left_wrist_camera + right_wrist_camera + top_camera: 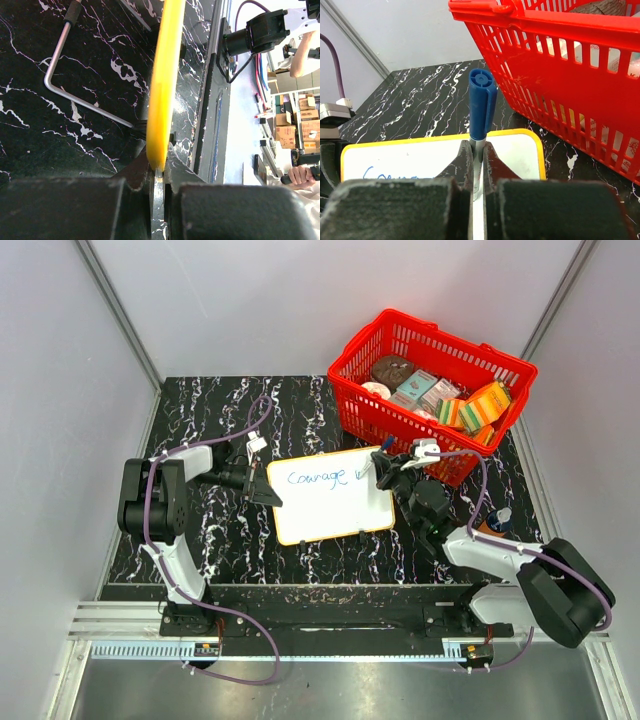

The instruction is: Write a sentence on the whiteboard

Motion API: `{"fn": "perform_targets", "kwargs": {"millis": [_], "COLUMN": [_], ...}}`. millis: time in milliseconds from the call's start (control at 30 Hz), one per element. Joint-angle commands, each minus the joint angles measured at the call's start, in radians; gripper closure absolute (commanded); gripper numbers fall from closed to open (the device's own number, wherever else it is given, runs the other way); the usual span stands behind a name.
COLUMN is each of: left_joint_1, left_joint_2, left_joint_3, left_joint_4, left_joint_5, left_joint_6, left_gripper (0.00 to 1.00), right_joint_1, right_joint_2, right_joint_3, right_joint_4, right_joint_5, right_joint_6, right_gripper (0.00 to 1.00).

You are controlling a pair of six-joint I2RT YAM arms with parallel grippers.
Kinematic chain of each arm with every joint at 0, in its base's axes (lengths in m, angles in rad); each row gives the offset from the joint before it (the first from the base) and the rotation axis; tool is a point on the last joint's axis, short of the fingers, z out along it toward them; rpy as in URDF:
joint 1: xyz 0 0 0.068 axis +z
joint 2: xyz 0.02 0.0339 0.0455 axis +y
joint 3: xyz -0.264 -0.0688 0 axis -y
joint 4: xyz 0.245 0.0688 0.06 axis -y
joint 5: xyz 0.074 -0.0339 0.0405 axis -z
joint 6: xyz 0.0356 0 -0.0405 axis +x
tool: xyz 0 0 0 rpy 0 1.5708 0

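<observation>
- Black, white-veined marble surface (220, 410) fills the cell between pale walls. A red basket (372, 418) of packaged goods stands at 1 o'clock from the centre.
- The whiteboard (330, 512) sits near the middle of the surface, slightly rotated, with its yellow rim showing all round.
- The sentence (314, 477) runs in blue along the board's upper part: "Courage", then a short stroke toward 2 o'clock.
- The left gripper (266, 490) is clamped on the board's 9 o'clock edge. The left wrist view shows the yellow rim pinched between its nearly closed jaws.
- The right gripper (384, 466) is at the board's 2 o'clock corner, jaws closed tight on a blue-capped marker (481, 100) whose cap end points toward the basket.
</observation>
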Motion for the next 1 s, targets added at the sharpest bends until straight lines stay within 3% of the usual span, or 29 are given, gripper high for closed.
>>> {"fn": "perform_targets", "kwargs": {"millis": [0, 967], "left_joint_1": [-0.022, -0.036], "left_joint_2": [0.009, 0.0], "left_joint_3": [0.001, -0.002], "left_joint_4": [0.009, 0.007], "left_joint_5": [-0.151, -0.161], "left_joint_6": [0.053, 0.061], "left_gripper": [1.0, 1.0], "right_joint_1": [-0.009, -0.009], "right_joint_2": [0.019, -0.01], "right_joint_3": [0.054, 0.059], "right_joint_4": [-0.004, -0.032], "right_joint_5": [0.04, 0.09], "right_joint_6": [-0.033, -0.055], "right_gripper": [1.0, 1.0]}}
